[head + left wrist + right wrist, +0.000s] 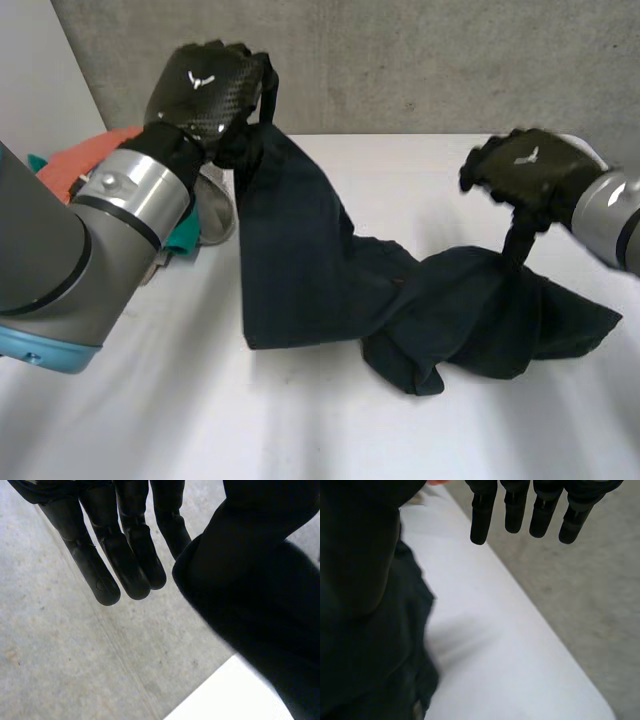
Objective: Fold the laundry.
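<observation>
A dark navy garment (300, 260) hangs and drapes across the white table (300, 420). My left hand (205, 90) is raised at the back left, shut on one end of the garment, which drops from it in a long panel to the table. My right hand (525, 165) hovers at the right with a narrow peak of the cloth pulled up into its grip. In the left wrist view the fingers (125, 555) are straight, with the garment (260, 605) bunched at the thumb side. In the right wrist view the fingers (515, 510) are straight too, with the garment (360, 605) beside them.
A pile of other laundry (90, 155), orange, teal and white, lies at the back left behind my left arm. A concrete wall stands just past the table's far edge. The bare table top (485, 630) stretches in front of the garment and to its right.
</observation>
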You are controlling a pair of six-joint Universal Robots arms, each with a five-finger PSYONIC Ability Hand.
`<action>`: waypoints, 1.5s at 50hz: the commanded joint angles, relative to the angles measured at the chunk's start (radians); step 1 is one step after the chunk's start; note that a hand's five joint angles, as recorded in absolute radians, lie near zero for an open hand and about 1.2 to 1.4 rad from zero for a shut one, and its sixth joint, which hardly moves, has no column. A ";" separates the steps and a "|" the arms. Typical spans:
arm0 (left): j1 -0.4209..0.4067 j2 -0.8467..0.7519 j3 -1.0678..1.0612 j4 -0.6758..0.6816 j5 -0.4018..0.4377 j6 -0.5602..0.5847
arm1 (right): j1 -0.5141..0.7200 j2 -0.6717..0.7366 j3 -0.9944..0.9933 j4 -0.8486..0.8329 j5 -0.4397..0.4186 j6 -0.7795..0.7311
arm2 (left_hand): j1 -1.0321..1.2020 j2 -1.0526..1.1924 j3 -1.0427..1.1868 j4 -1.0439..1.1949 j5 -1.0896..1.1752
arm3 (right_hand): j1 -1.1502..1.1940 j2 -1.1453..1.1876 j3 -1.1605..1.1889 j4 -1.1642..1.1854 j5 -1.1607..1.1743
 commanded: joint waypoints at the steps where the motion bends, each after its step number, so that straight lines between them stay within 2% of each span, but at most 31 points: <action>1: -0.005 0.010 0.050 -0.005 0.004 0.008 | -0.027 0.170 -0.159 0.013 -0.019 -0.006 | 0.258 0.196 0.199 0.193 0.229 | -0.287 -0.077 -0.076 -0.079 -0.049; 5: -0.007 0.010 0.065 -0.006 0.004 0.014 | -0.028 0.225 -0.227 0.013 -0.050 -0.006 | 0.258 0.196 0.199 0.193 0.229 | -0.287 -0.077 -0.076 -0.079 -0.049; 13: -0.016 0.018 0.072 -0.011 0.005 0.021 | -0.044 0.179 -0.256 -0.053 -0.074 0.038 | 0.258 0.196 0.199 0.193 0.229 | -0.287 -0.077 -0.076 -0.079 -0.049; 16: -0.030 0.036 0.084 -0.015 0.007 0.021 | -0.050 0.213 -0.283 -0.107 -0.131 0.075 | 0.258 0.196 0.199 0.193 0.229 | -0.287 -0.077 -0.076 -0.079 -0.049; 20: -0.047 0.056 0.093 -0.023 0.009 0.021 | -0.044 0.326 -0.314 -0.121 -0.279 0.104 | 0.258 0.196 0.199 0.193 0.229 | -0.287 -0.077 -0.076 -0.079 -0.049; 23: -0.065 0.070 0.096 -0.025 0.013 0.021 | -0.030 0.458 -0.357 -0.129 -0.350 0.133 | 0.258 0.196 0.199 0.193 0.229 | -0.287 -0.077 -0.076 -0.079 -0.049; 30: -0.102 0.088 0.088 -0.026 0.053 0.021 | 0.038 0.714 -0.478 -0.159 -0.370 0.201 | 0.258 0.196 0.199 0.193 0.229 | -0.287 -0.077 -0.076 -0.079 -0.049; 36: -0.120 0.099 0.084 -0.026 0.058 0.021 | 0.064 0.808 -0.535 -0.182 -0.404 0.339 | 0.258 0.196 0.199 0.193 0.229 | -0.287 -0.077 -0.076 -0.079 -0.049; 38: -0.120 0.100 0.082 -0.025 0.058 0.021 | 0.071 0.811 -0.538 -0.190 -0.435 0.388 | 0.258 0.196 0.199 0.193 0.229 | 0.056 0.266 0.267 0.264 0.294; 39: -0.120 0.100 0.082 -0.026 0.058 0.021 | 0.071 0.807 -0.540 -0.194 -0.439 0.396 | 0.258 0.196 0.199 0.193 0.229 | 0.328 0.539 0.539 0.536 0.566; 40: -0.120 0.102 0.084 -0.026 0.058 0.021 | 0.071 0.801 -0.540 -0.201 -0.436 0.402 | 0.258 0.196 0.199 0.193 0.229 | 0.686 0.896 0.897 0.894 0.923; 41: -0.120 0.102 0.084 -0.026 0.058 0.021 | 0.070 0.781 -0.543 -0.219 -0.421 0.414 | 0.258 0.196 0.199 0.193 0.229 | 0.932 1.143 1.143 1.140 1.170; 44: -0.117 0.107 0.084 -0.025 0.058 0.021 | 0.056 0.695 -0.527 -0.253 -0.338 0.423 | 0.258 0.196 0.199 0.193 0.229 | 0.935 1.145 1.146 1.143 1.173; 45: -0.116 0.107 0.084 -0.025 0.056 0.023 | 0.052 0.610 -0.502 -0.274 -0.283 0.410 | 0.258 0.196 0.199 0.193 0.229 | 0.935 1.145 1.146 1.143 1.173; 48: -0.108 0.120 0.081 -0.025 0.056 0.029 | 0.018 0.477 -0.436 -0.291 -0.231 0.385 | 0.258 0.196 0.199 0.193 0.229 | 0.935 1.145 1.146 1.143 1.173; 53: -0.050 0.133 0.056 -0.026 0.056 0.038 | -0.146 0.185 -0.281 -0.244 -0.272 0.266 | 0.258 0.196 0.199 0.193 0.229 | 0.935 1.145 1.146 1.143 1.173; 59: 0.004 0.133 0.009 -0.028 0.056 0.037 | -0.182 0.031 -0.167 -0.092 -0.264 0.129 | 0.258 0.196 0.199 0.193 0.229 | 0.935 1.145 1.146 1.143 1.173; 62: 0.006 0.116 -0.029 -0.026 0.058 0.038 | -0.182 -0.046 -0.104 0.064 -0.243 0.003 | 0.258 0.196 0.199 0.193 0.229 | 0.935 1.145 1.146 1.143 1.173; 65: 0.006 0.088 -0.053 -0.028 0.056 0.038 | -0.177 -0.072 -0.020 0.170 -0.215 -0.148 | 0.258 0.196 0.199 0.193 0.229 | 0.935 1.145 1.146 1.143 1.173; 68: 0.007 -0.016 -0.065 -0.032 0.056 0.040 | -0.169 -0.045 0.028 0.169 -0.182 -0.241 | 0.258 0.196 0.199 0.193 0.229 | 0.935 1.145 1.146 1.143 1.173; 69: 0.007 -0.042 -0.062 -0.035 0.056 0.041 | -0.162 -0.008 0.039 0.155 -0.144 -0.265 | 0.258 0.196 0.199 0.193 0.229 | 0.935 1.145 1.146 1.143 1.173; 75: 0.006 -0.283 0.071 -0.044 0.045 0.058 | -0.090 0.208 -0.078 0.039 0.024 -0.262 | 0.258 0.196 0.199 0.193 0.229 | 0.935 1.145 1.146 1.143 1.173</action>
